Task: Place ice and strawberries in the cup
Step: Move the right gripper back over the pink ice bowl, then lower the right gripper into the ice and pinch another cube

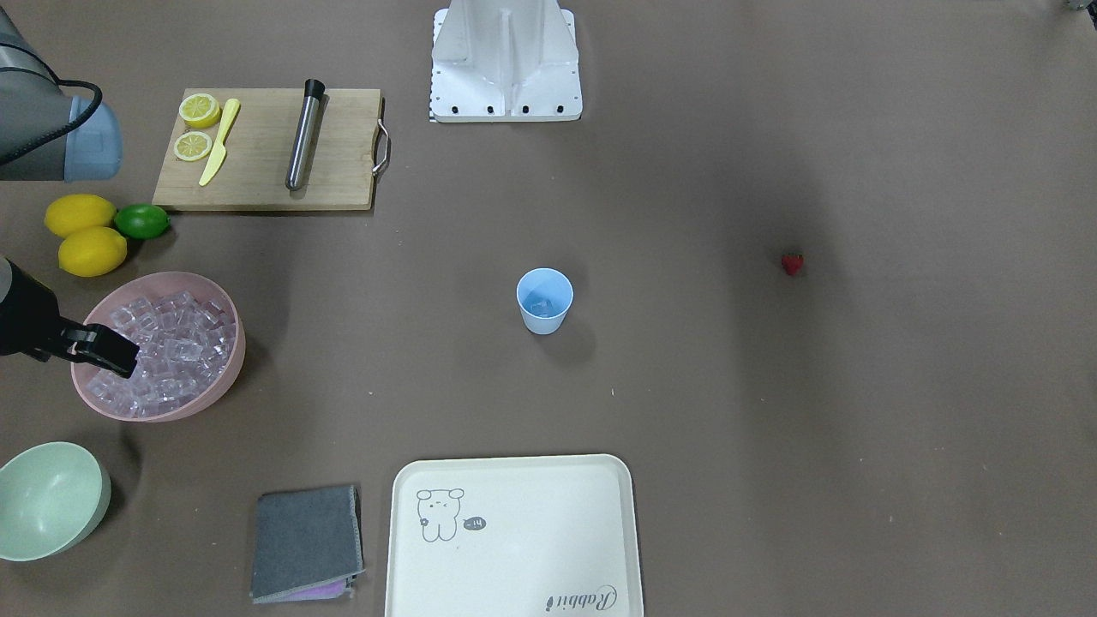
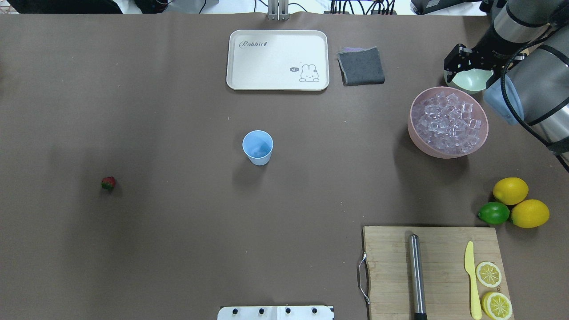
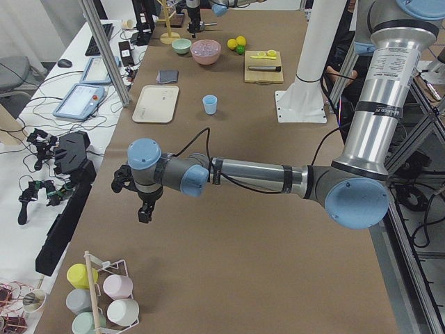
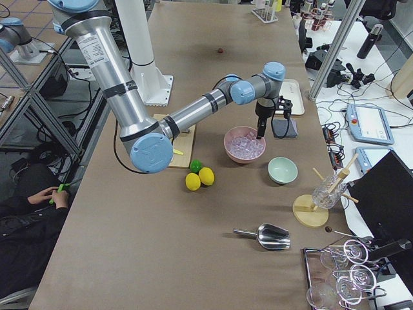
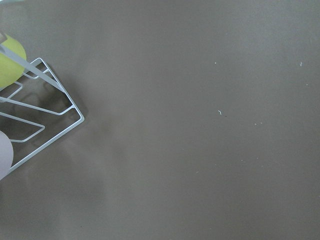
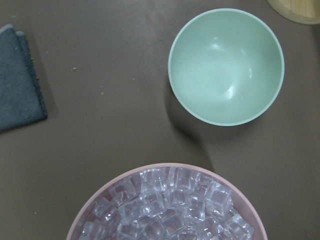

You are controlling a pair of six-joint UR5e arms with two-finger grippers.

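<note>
The light-blue cup (image 1: 544, 300) stands upright mid-table and also shows in the overhead view (image 2: 258, 147). One clear cube lies inside it. Many ice cubes (image 1: 171, 338) fill the pink bowl (image 1: 242, 347), which the right wrist view (image 6: 170, 210) also shows. My right gripper (image 1: 107, 350) hangs fingers-down over the bowl's outer side, well above the ice. It looks open and empty. The strawberry (image 1: 793, 264) lies alone on the table, far from both grippers, and shows in the overhead view (image 2: 108, 183). My left gripper (image 3: 142, 212) hovers near the table's left end; I cannot tell whether it is open.
A pale green bowl (image 6: 226, 65) and a grey cloth (image 2: 361, 66) lie beside the pink bowl. A white tray (image 2: 278, 60) sits at the far edge. A cutting board (image 2: 435, 266) holds a knife, a muddler and lemon halves; lemons and a lime (image 2: 493, 213) lie nearby. A cup rack (image 3: 97, 306) stands below the left gripper.
</note>
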